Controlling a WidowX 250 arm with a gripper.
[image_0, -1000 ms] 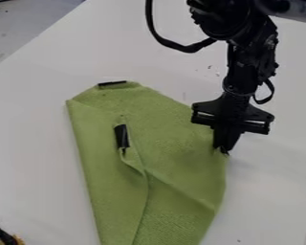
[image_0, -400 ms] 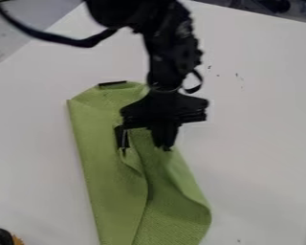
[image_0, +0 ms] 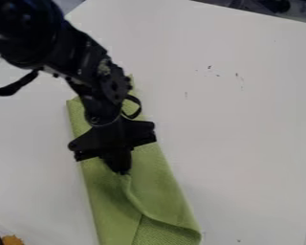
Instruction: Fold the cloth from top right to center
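The green cloth (image_0: 162, 184) lies folded into a long, narrow shape on the left half of the white table. Over its middle, my gripper (image_0: 122, 172) points down, shut on a gathered bit of the cloth's upper layer. A crease runs from the fingertips down toward the lower right, where the folded layer ends in a rounded edge. The arm and gripper hide much of the cloth's upper part.
The white table (image_0: 245, 129) stretches to the right of the cloth, with small dark specks on it. At the bottom left corner is an orange and black object (image_0: 12, 239). The table's far edge crosses the top.
My gripper has moved left from the cloth's right edge to its middle, pulling that edge along. The right side has folded over, making the cloth narrower.
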